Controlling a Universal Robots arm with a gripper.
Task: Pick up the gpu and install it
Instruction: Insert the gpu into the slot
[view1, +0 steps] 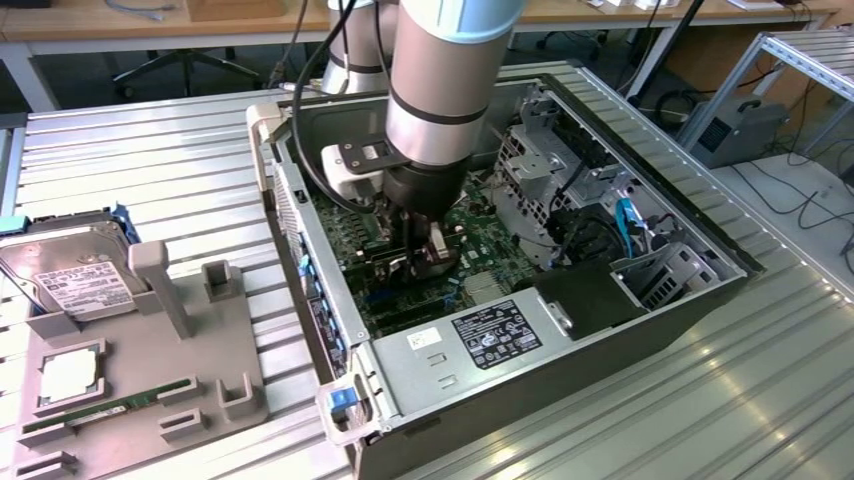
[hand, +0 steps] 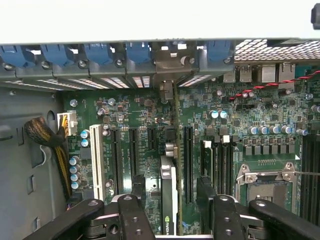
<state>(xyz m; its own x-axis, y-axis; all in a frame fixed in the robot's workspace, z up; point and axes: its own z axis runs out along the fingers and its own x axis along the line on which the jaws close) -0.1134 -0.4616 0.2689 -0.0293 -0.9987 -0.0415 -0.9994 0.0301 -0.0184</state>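
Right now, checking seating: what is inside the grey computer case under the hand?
A thin black card stands edge-on on the green motherboard, between the open hand's fingers; its slot is covered.

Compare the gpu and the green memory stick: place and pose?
Place: the gpu is inside the case on the motherboard; the memory stick is outside on the grey fixture. Pose: the gpu stands on edge between the open fingers of the gripper; the memory stick stands on its long edge. Both are thin circuit cards.
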